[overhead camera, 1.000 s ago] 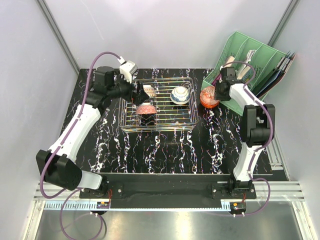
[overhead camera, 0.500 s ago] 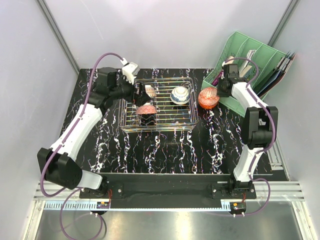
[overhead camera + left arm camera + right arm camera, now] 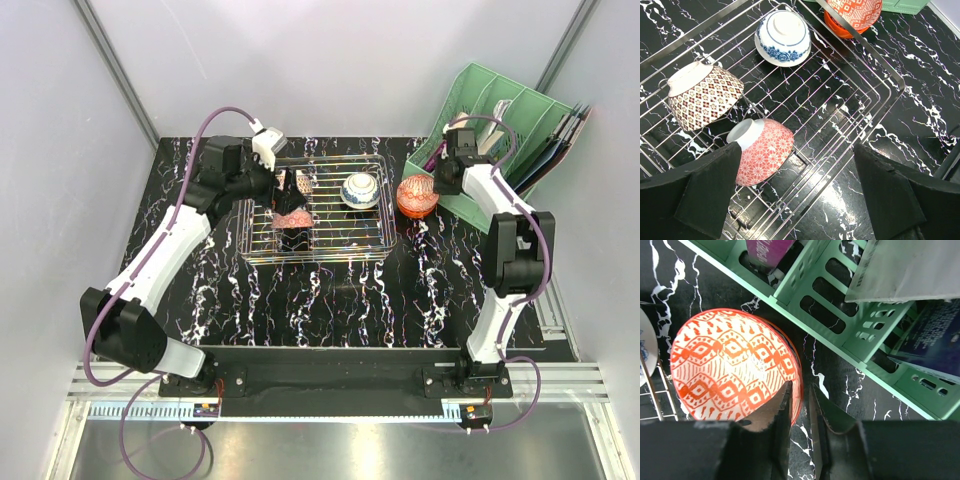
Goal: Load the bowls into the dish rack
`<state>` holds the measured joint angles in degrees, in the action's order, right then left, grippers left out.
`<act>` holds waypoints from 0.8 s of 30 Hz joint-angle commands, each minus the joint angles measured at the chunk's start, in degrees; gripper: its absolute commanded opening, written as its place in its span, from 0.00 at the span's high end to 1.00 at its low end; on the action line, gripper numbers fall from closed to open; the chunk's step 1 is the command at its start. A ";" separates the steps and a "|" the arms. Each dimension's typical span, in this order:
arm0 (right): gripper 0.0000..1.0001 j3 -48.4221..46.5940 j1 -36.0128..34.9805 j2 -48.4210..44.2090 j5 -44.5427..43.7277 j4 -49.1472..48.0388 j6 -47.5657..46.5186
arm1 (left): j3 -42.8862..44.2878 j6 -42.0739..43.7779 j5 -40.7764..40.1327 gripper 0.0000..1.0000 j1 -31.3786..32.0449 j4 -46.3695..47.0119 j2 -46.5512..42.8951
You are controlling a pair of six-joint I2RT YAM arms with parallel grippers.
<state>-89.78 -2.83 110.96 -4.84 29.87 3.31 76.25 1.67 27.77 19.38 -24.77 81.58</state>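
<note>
While the right hand [image 3: 800,386] is held at the edge of an orange-red patterned bowl [image 3: 725,365], three bowls are already seen inside the dish rack [image 3: 345,232] on the black marbled desk [image 3: 330,300]. The patterned bowl is stacked on a plain orange bowl [image 3: 836,29]. The pair is set on the desk just beside the rack's right end, between the rack and a green file organiser [image 3: 840,300] packed with papers.

The right hand's fingers [image 3: 782,410] are drawn close together, one over the bowl's patterned face and the other outside it. The rim appears to sit in the narrow gap between them. Whether it is actually pinched cannot be told from the wrist view.

The left hand [image 3: 800,200] is hung above the left half of the rack. Its fingers are spread as wide as they go, and nothing is held between them.

Within the rack, a blue-and-white bowl [image 3: 783,37] is turned mouth down on the wires towards the right end. A dark-patterned bowl [image 3: 702,97] and a pink-red bowl [image 3: 765,150] are tipped on their sides at the left end. They lie close beside one another and directly under the open left hand. The two orange bowls are the only ones pictured outside the rack, and both rest on the desk.
</note>
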 commanded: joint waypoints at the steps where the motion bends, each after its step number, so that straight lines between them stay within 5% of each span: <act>1: 0.73 -2.42 0.11 1.19 1.24 -0.07 0.29 | 1.10 0.26 -1.05 0.01 0.31 2.28 -1.16; 9: 0.76 -2.24 0.11 2.25 1.41 -0.07 0.55 | 1.18 -0.09 -0.79 0.01 0.40 2.28 -1.07; 12: 0.99 -2.42 0.10 1.63 1.41 0.01 0.73 | 0.92 0.00 -0.79 0.01 0.49 2.28 -0.99; 24: 1.00 -8.92 0.11 -5.31 3.78 3.18 0.64 | 3.55 -1.31 0.79 0.01 1.19 2.27 3.93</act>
<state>-92.49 -2.83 112.71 -3.27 32.97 3.70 76.53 1.65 27.59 20.21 -24.71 82.87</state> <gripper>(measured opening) 0.020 0.987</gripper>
